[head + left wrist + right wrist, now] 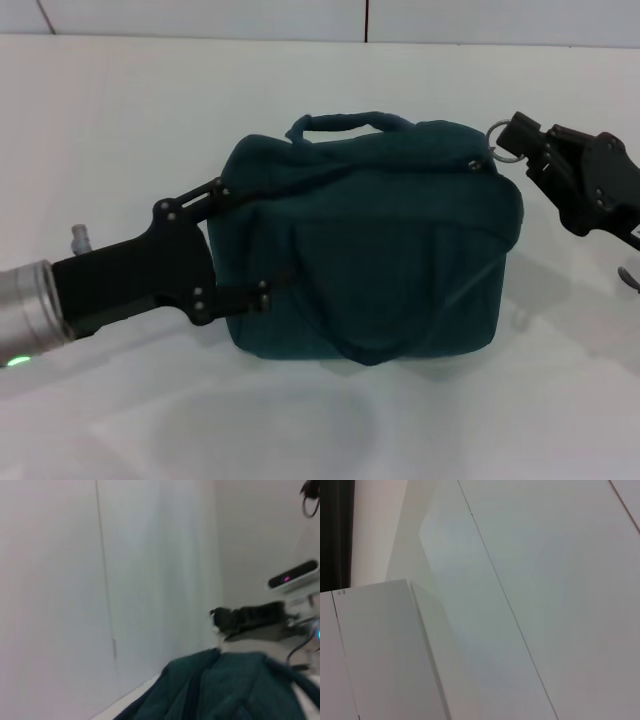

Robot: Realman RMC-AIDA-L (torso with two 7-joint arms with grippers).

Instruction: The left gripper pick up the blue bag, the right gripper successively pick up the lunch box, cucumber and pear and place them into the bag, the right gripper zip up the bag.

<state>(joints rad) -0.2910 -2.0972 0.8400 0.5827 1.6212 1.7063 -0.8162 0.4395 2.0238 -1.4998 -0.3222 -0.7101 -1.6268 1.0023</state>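
Head view: bag sits mid-table, dark teal, closed along the top as far as shows, handle up at the far edge. Left gripper at the bag's left end, fingers spread, one finger at the far-left corner, one at the near-left edge, both touching or just beside the fabric; not clamped on it. Right gripper at the bag's far-right corner, at a metal ring that looks like the zipper pull. It is shut and appears to be pinching the ring. No lunch box, cucumber or pear anywhere on the table.

Left wrist view: bag close below the camera; right gripper beyond it, blurred. Bare wall behind.

Right wrist view: only white panels and wall. No bag, no fingers.

Judgement: the three items are likely inside the bag, since none lie outside and the bag looks full. The pull at the right end suggests the zip is finished or nearly so. Remaining: at most the last of the zip run and release.
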